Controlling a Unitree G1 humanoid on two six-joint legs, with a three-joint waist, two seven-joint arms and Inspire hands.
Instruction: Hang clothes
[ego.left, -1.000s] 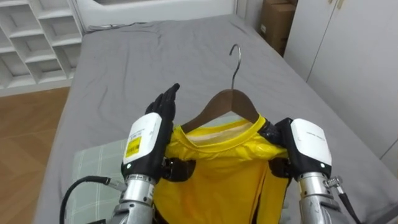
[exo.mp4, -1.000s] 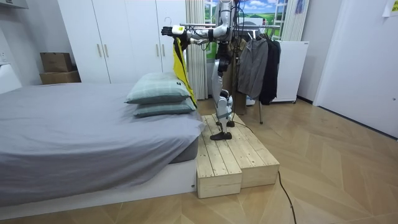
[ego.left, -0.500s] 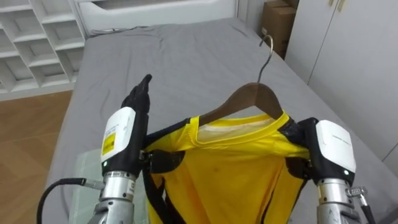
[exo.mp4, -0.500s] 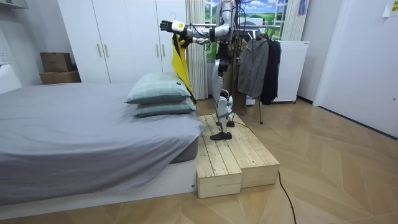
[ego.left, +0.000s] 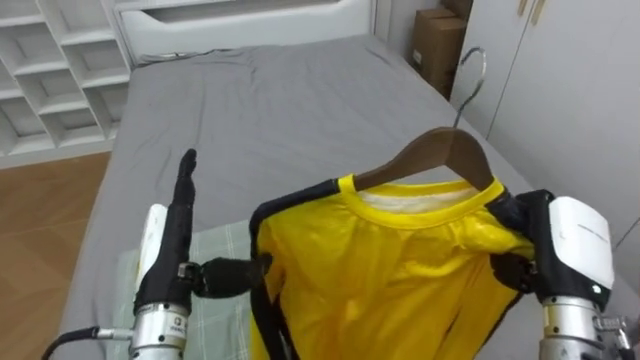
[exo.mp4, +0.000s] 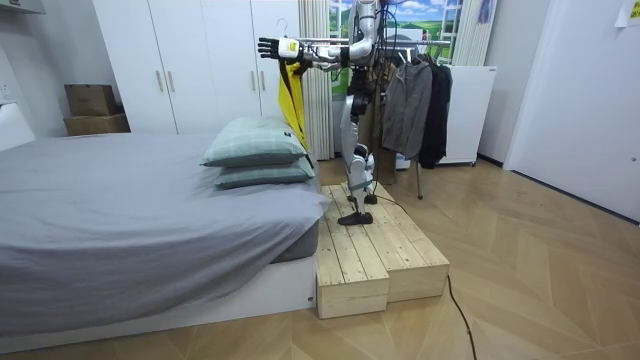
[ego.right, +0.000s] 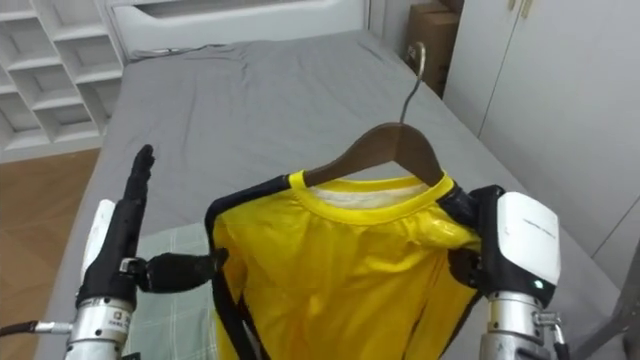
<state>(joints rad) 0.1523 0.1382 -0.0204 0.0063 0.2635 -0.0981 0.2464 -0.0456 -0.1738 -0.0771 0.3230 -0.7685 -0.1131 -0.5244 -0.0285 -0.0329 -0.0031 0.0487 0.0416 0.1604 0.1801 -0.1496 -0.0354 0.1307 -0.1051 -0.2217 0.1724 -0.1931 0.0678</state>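
Left hand (ego.left: 172, 240): fingers straight and apart, thumb at the edge of the yellow shirt (ego.left: 390, 270). Right hand (ego.left: 565, 250): fingers clamped on the shirt's other shoulder, over the end of the wooden hanger (ego.left: 440, 152). The shirt rides on the hanger, held above the pillow (ego.left: 215, 300) and grey bed (ego.left: 260, 110). Hook (ego.left: 468, 72) free.

Step, as judged: shirt on hanger, being carried. Next calls for turning to the clothes rack (exo.mp4: 412, 60) behind and catching the hook on its rail.

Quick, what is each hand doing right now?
Left hand: open, fingers straight.
Right hand: closed on the yellow shirt at its shoulder, over the wooden hanger.
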